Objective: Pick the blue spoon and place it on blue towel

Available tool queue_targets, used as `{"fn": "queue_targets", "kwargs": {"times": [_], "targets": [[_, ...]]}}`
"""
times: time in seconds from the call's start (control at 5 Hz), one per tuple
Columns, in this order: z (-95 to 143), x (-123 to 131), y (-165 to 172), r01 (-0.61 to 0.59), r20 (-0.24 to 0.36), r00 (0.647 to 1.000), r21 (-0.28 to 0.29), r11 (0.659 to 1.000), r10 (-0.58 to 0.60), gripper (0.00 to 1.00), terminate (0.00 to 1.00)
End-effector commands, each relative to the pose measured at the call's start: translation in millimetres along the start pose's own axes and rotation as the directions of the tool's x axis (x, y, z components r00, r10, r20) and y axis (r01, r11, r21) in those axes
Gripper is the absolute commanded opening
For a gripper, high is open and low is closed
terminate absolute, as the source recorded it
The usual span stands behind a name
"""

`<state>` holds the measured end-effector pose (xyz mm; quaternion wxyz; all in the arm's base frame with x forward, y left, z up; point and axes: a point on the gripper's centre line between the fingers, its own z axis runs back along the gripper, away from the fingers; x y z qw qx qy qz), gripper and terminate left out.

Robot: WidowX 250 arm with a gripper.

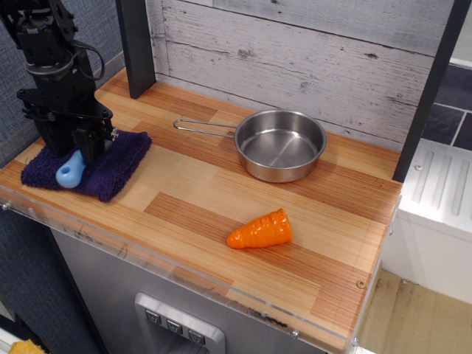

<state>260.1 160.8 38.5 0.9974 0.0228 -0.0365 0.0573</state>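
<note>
The blue spoon shows only its light blue handle end with the hole; its bowl is hidden behind my fingers. My gripper is opening to let go of the spoon low over the left half of the blue towel, a dark navy knitted cloth at the counter's left end. The handle end sits at or just above the cloth; I cannot tell if it touches.
A steel pan stands at the back middle with its handle pointing left. An orange carrot toy lies near the front middle. A dark post rises behind the towel. A clear guard strip runs along the counter's front edge.
</note>
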Motion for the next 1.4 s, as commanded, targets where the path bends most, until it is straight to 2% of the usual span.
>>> {"fn": "queue_targets", "kwargs": {"times": [0.0,0.2,0.4,0.6,0.8,1.0,1.2], "targets": [[46.8,6.8,-9.9,0.024,0.054,0.998,-0.020,1.000,-0.022,1.00,0.00],[77.3,7.1,-43.6,0.052,0.081,0.996,-0.027,0.998,-0.050,1.00,0.00],[83.6,3.9,-65.8,0.085,0.083,0.993,-0.056,0.995,-0.080,1.00,0.00],[87.3,0.3,-78.1,0.108,0.085,0.991,-0.013,0.994,-0.107,1.00,0.00],[89.3,-3.9,-75.6,0.087,0.076,0.993,0.015,0.996,-0.088,1.00,0.00],[89.3,-3.9,-75.6,0.087,0.076,0.993,0.015,0.996,-0.088,1.00,0.00],[89.3,-3.9,-75.6,0.087,0.076,0.993,0.015,0.996,-0.088,1.00,1.00]]}}
